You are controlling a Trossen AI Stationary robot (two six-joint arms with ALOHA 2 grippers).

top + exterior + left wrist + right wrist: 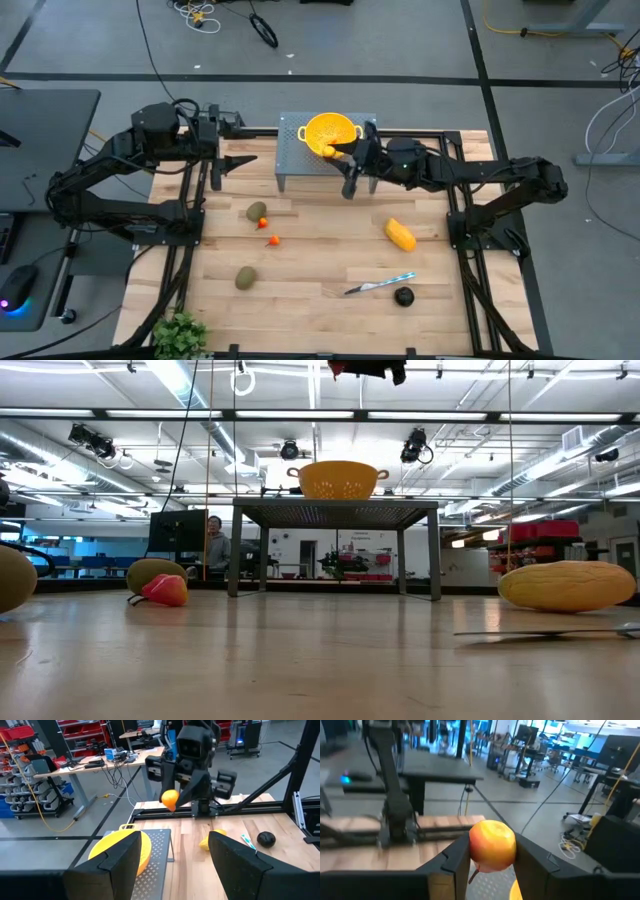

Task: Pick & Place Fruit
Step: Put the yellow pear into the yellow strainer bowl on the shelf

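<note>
Right gripper pinched an orange fruit above the bowl; left gripper waited, fingers spread; early release risked the fruit bouncing off the rim

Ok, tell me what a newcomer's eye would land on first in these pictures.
First, the right gripper, raised above the table and shut on an orange-yellow round fruit right by the yellow perforated bowl on the small grey metal stand at the back of the table. Next, the yellow-orange oblong fruit lying on the wooden table's right side, near the knife.
</note>
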